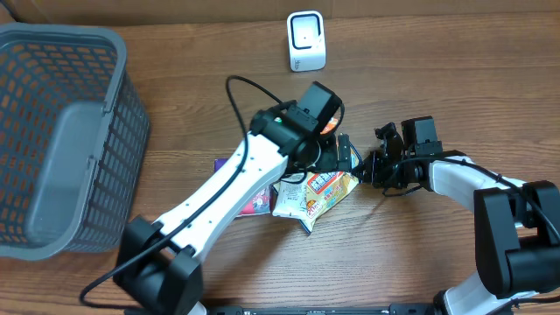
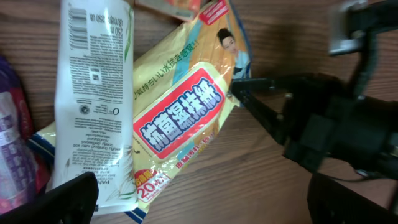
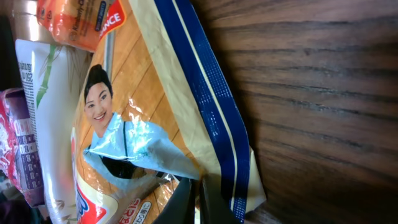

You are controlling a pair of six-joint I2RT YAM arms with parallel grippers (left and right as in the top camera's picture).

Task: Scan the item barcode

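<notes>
Your right claw [image 3: 198, 200] is clenched on one corner of the yellow pack [image 2: 180, 118], which lies near the middle of the table [image 1: 420, 262] in a small pile. Your left claw [image 1: 332, 156] hangs wide open just above that pile. The scanner [image 1: 306, 41] stands at 12 o'clock, well apart. Only the grip looks done. Lifting the pack, finding its barcode and showing it to the scanner are left.

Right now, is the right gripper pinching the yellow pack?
Yes, the right gripper is closed on an edge of the yellow pack.
</notes>
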